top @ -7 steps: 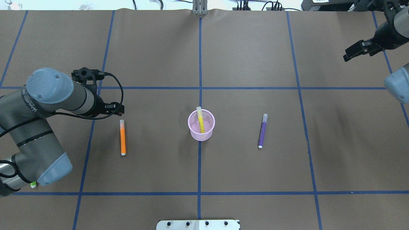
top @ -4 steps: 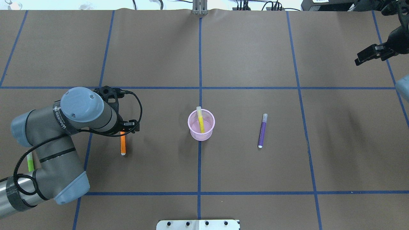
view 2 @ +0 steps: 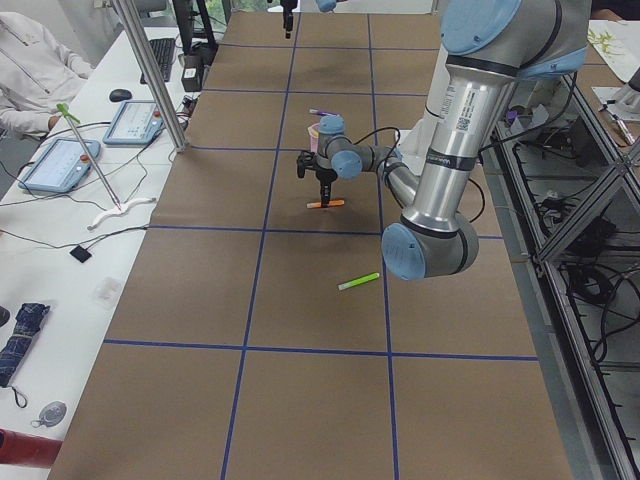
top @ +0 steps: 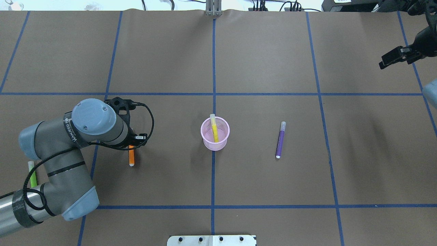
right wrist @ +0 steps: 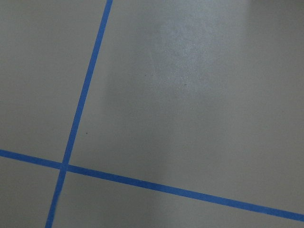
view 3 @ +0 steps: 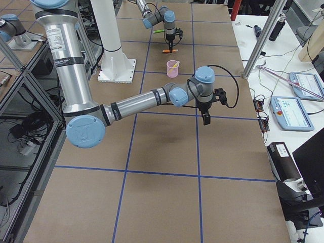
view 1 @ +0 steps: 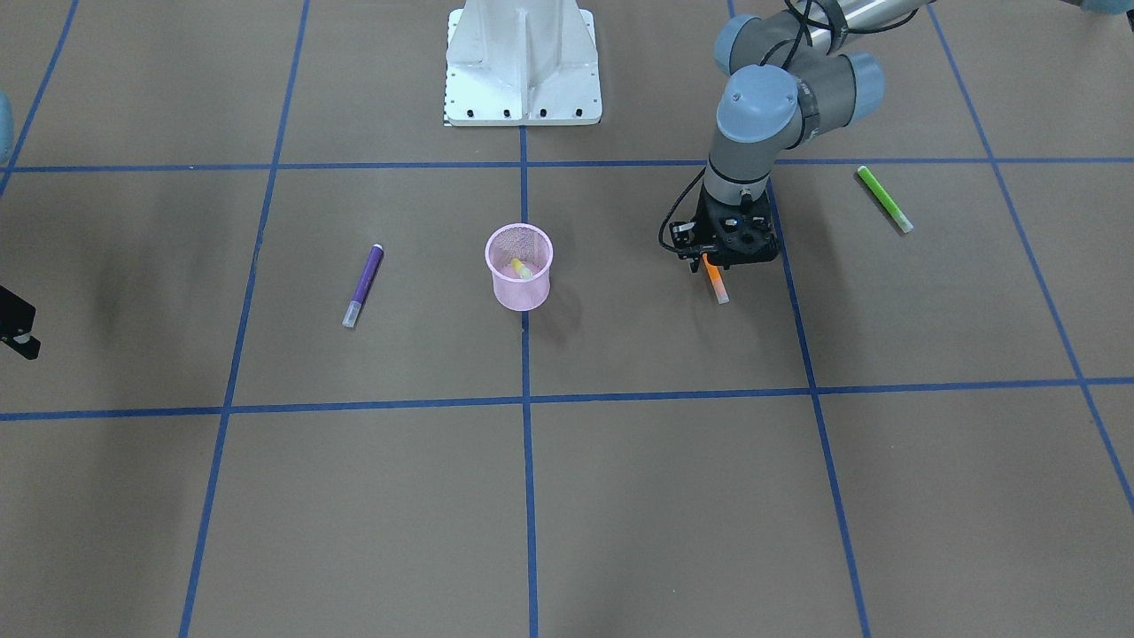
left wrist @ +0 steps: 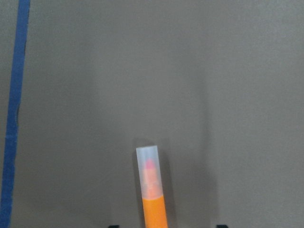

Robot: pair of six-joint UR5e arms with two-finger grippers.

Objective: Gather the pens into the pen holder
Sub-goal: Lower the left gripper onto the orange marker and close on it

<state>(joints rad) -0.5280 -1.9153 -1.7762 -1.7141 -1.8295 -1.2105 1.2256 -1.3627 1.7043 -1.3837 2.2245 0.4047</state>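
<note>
The pink mesh pen holder [top: 222, 140] [view 1: 519, 282] stands upright at the table's middle with the yellow pen [top: 214, 131] [view 1: 521, 268] leaning inside it. The orange pen [top: 131, 158] [view 1: 716, 285] [left wrist: 153, 194] lies flat to its left. My left gripper [top: 131, 145] [view 1: 719, 259] is low over the pen's middle, open, one jaw on each side. The purple pen [top: 280, 139] [view 1: 363, 285] lies right of the holder. The green pen [top: 31, 174] [view 1: 883, 198] lies by my left arm. My right gripper [top: 389, 60] [view 1: 18, 332] hangs empty at the far right; its jaws stand open.
Blue tape lines divide the brown table cover. The robot's white base plate [view 1: 523, 62] [top: 211, 240] sits at the near edge. My left arm's elbow [top: 76, 201] reaches over the table next to the green pen. An operators' desk with tablets [view 2: 60, 165] runs along the far side.
My left gripper has moved from beyond the orange pen's cap to over its middle and come down. The right arm has moved only slightly toward the far right edge.
</note>
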